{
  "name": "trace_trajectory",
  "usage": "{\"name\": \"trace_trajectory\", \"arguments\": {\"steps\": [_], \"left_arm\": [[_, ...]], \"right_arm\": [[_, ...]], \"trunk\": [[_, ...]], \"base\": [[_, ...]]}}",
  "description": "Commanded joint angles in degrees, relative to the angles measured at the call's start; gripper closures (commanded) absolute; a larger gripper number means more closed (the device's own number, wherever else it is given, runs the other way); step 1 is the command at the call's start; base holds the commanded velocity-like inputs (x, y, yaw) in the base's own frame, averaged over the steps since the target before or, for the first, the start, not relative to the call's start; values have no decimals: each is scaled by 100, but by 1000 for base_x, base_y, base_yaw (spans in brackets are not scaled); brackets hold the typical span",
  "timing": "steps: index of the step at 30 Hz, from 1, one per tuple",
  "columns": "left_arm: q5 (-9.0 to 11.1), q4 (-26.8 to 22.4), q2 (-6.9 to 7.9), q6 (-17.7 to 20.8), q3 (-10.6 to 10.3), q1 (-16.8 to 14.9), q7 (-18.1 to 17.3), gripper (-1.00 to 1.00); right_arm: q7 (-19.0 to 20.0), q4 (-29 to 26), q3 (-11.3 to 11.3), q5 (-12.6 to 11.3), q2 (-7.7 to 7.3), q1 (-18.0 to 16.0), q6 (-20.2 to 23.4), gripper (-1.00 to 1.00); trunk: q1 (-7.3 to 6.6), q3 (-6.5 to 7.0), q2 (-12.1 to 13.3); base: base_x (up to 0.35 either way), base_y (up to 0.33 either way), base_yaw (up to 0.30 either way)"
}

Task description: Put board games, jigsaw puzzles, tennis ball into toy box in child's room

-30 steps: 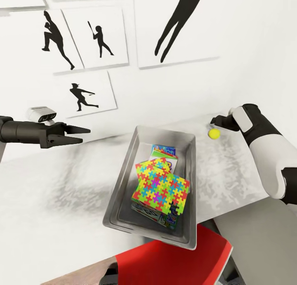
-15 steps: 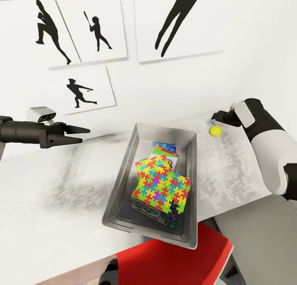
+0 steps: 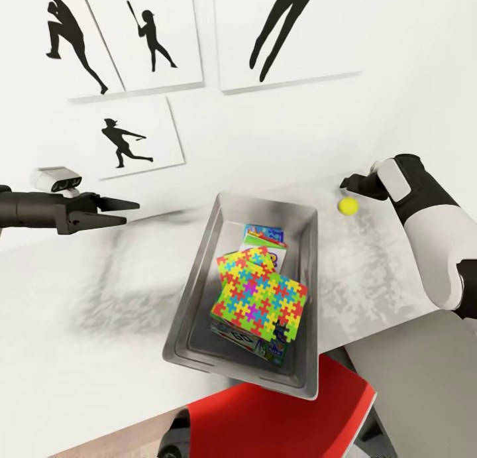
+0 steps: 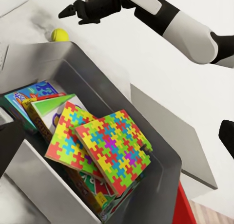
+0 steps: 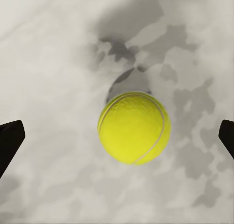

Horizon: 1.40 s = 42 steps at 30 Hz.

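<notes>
The grey toy box [image 3: 199,272] [image 4: 122,87] stands mid-table. Two jigsaw puzzles [image 3: 260,297] [image 4: 109,146] lie stacked inside it on top of the board games [image 3: 264,236] [image 4: 34,100]. The yellow tennis ball [image 3: 347,206] [image 4: 59,35] [image 5: 134,126] rests on the marbled table [image 3: 99,299] beyond the box's far right corner. My right gripper [image 3: 351,183] [image 4: 73,12] hovers open just above the ball, fingers [image 5: 9,141] spread either side of it. Left of the box my left gripper [image 3: 122,211] hangs open above the table, holding nothing.
A red chair [image 3: 278,418] sits at the table's near edge, below the box. The white wall with black silhouette pictures [image 3: 126,143] runs close behind the table. A grey ledge [image 3: 411,372] lies lower right.
The head view has shifted a little. My right gripper has closed in on the tennis ball. The left gripper shows slightly higher and further left. The box's contents are unchanged.
</notes>
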Motion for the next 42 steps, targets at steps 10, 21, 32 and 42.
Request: {"name": "trace_trajectory", "arguments": {"steps": [10,21,32,42], "left_arm": [[38,-5,4,61,223,-4,-21,-100],[44,-9,11,61,277,-4,-21,-100],[44,-8,11,61,278,-4,-21,-100],[44,-7,11,61,278,-4,-21,-100]], "right_arm": [[-44,-11,36,-59,-7,-5,16,-100],[-44,-14,36,-59,-11,-14,16,-100],[-44,-22,36,-59,-15,-119,33,-100],[-456,-23,36,-53,-16,-177,54,-100]], "trunk": [[3,-103,-10],[3,-207,-10],[3,-312,-10],[3,-407,-10]], "base": [[0,0,0],[0,0,0],[0,0,0],[0,0,0]]}}
